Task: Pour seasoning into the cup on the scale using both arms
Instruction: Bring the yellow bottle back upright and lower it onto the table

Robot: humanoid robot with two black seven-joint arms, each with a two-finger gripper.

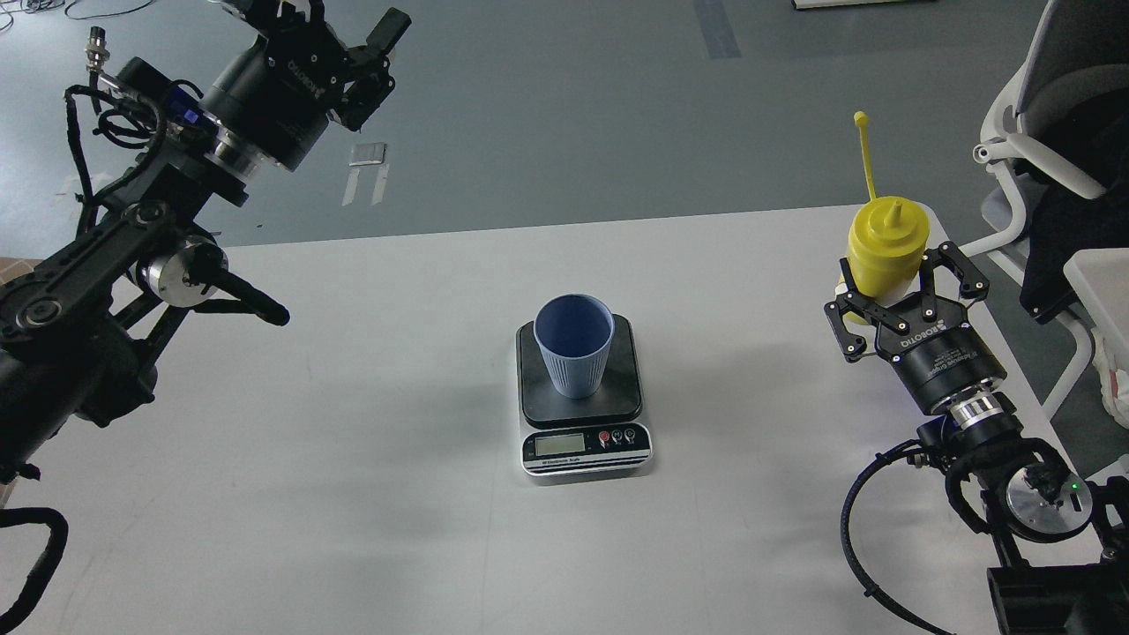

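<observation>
The light-blue ribbed cup point(573, 351) stands upright on the dark plate of the scale point(586, 446), mid-table. The yellow seasoning bottle point(887, 240) is upright at the table's far right, nozzle up and uncovered, its tethered cap point(862, 117) sticking up above it. My right gripper point(893, 287) is shut on the bottle's lower body, well right of the cup. The bottle's base is clear of the table. My left gripper point(342, 19) is raised at the upper left, open and empty, far from the cup.
A white-framed chair point(1041, 115) stands just beyond the table's right edge, close to my right arm. A white object point(1101, 280) is at the right border. Tape marks point(367, 172) lie on the floor behind the table.
</observation>
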